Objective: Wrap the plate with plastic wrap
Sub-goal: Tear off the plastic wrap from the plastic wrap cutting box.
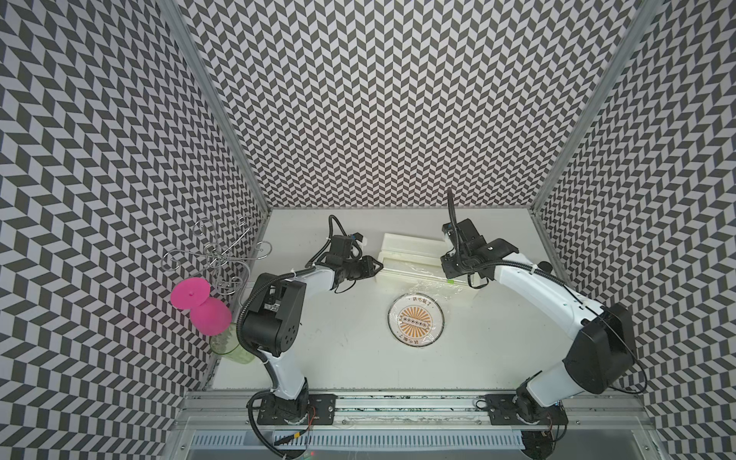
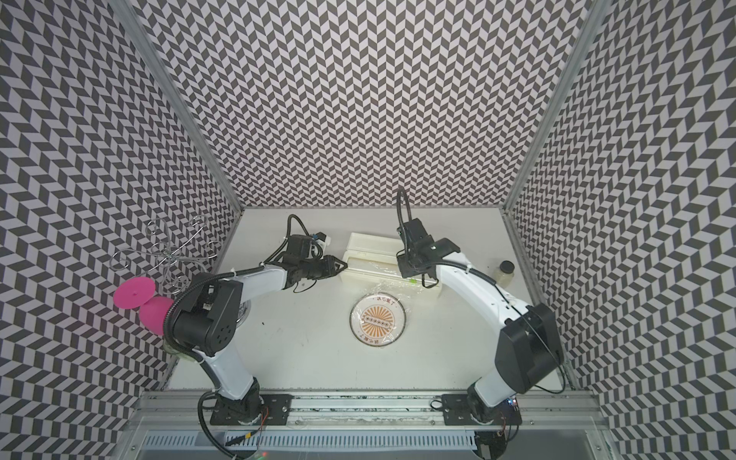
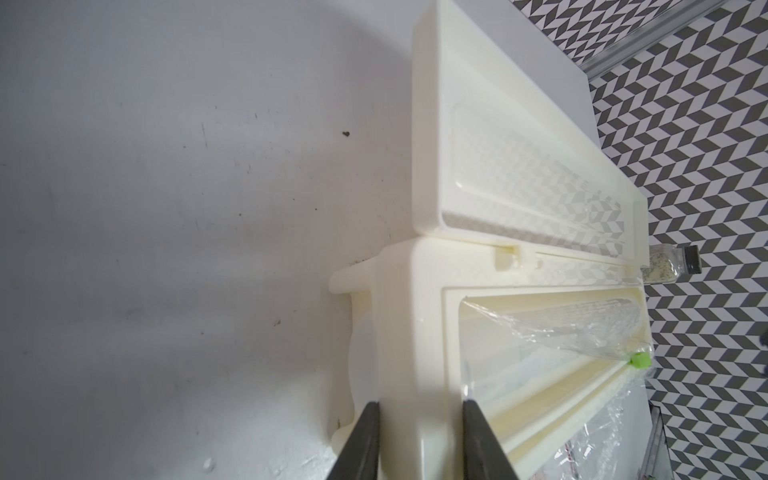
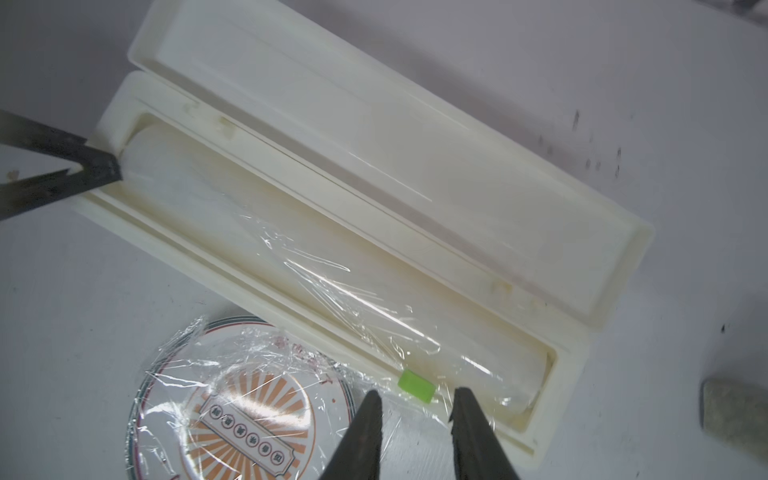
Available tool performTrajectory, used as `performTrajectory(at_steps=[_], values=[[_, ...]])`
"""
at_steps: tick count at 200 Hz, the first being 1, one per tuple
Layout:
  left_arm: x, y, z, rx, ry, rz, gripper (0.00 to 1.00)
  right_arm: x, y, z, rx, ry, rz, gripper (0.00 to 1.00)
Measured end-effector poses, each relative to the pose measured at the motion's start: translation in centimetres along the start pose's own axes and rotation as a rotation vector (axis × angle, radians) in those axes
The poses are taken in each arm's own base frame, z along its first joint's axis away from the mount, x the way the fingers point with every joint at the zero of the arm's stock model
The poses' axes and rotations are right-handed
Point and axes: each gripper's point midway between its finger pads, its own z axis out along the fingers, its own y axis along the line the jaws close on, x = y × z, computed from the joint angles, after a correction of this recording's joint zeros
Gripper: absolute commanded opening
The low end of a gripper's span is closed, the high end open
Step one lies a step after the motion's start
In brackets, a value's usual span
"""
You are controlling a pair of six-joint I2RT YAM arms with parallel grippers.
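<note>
The plate (image 1: 415, 320) is sitting mid-frame on the bench (image 1: 338, 358) in both top views, plastic wrap (image 4: 257, 365) draping it and seemingly running uncut to the box (image 4: 415, 187), so left tool (image 3: 420, 405) is clamping the box end steady while right tool (image 4: 417, 392), released, is hovering over the green tab (image 4: 415, 384).

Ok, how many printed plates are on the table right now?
1: the plate lies mid-table, close by the wrap box, with crinkled plastic wrap over it. Others may be hidden behind the arms.

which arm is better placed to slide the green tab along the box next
Right, probably: the right tool, open, hovers beside the green tab, while the left tool clamps the box's opposite end, steadying it.
</note>
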Motion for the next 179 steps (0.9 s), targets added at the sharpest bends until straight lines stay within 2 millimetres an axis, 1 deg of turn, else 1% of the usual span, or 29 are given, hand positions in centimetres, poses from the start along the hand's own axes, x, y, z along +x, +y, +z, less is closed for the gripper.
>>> performTrajectory(at_steps=[20, 34, 56, 79, 99, 119, 143, 179], values=[[0.0, -0.1, -0.1, -0.004, -0.006, 0.003, 0.32, 3.1, -0.6, -0.7, 0.007, 0.044, 0.203, 0.43], [0.0, -0.1, 0.0, -0.008, -0.009, 0.005, 0.33, 4.1, -0.6, -1.0, 0.003, 0.054, 0.293, 0.44], [0.0, -0.1, 0.0, -0.012, -0.014, 0.008, 0.33, 3.9, -0.4, -0.4, 0.016, 0.07, 0.369, 0.42], [0.0, -0.2, 0.0, -0.018, -0.017, 0.011, 0.34, 3.2, 0.2, 1.4, 0.039, 0.094, 0.398, 0.38], [0.0, -0.2, 0.0, -0.019, -0.017, 0.012, 0.34, 3.4, 0.4, 2.9, 0.061, 0.12, 0.4, 0.36], [0.0, -0.2, 0.0, -0.019, -0.017, 0.012, 0.34, 3.4, 0.4, 4.0, 0.086, 0.137, 0.397, 0.32], [0.0, -0.2, 0.0, -0.019, -0.017, 0.012, 0.34, 3.1, 0.4, 4.8, 0.107, 0.139, 0.391, 0.29], [0.0, -0.2, 0.0, -0.019, -0.017, 0.012, 0.34, 3.4, 0.1, 5.7, 0.14, 0.149, 0.372, 0.26]])
